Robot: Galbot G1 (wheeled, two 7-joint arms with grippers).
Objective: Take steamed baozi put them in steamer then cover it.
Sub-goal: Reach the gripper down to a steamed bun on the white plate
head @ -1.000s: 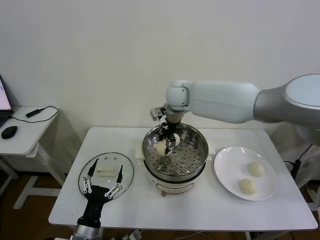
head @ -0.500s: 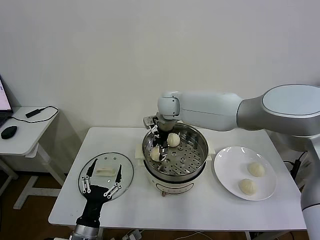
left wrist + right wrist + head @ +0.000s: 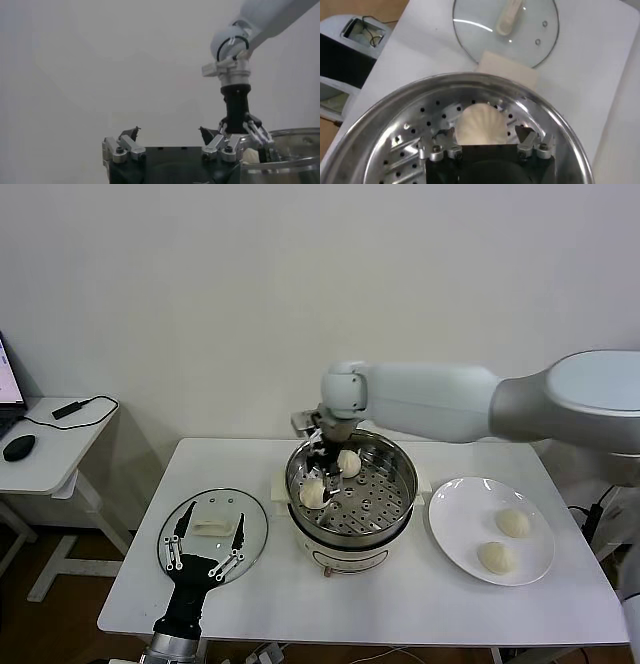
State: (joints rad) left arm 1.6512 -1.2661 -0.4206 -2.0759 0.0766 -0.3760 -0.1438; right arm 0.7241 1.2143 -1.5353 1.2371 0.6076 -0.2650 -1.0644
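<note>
Worktop [image 3: 300, 604], white, carries everything. Steamer [image 3: 385, 514], a shiny steel pot on a white base, stands at its centre with two steamed baozi [image 3: 313, 493] on its perforated floor. Beside it on the robot's right sits a white plate [image 3: 455, 534] with two more buns. The glass cover [image 3: 255, 519] lies flat on the robot's left. The right tool [image 3: 325, 464] hangs inside the steamer, spread wide, gripping nothing. The left tool [image 3: 207, 552] waits over the cover, spread wide and empty.
</note>
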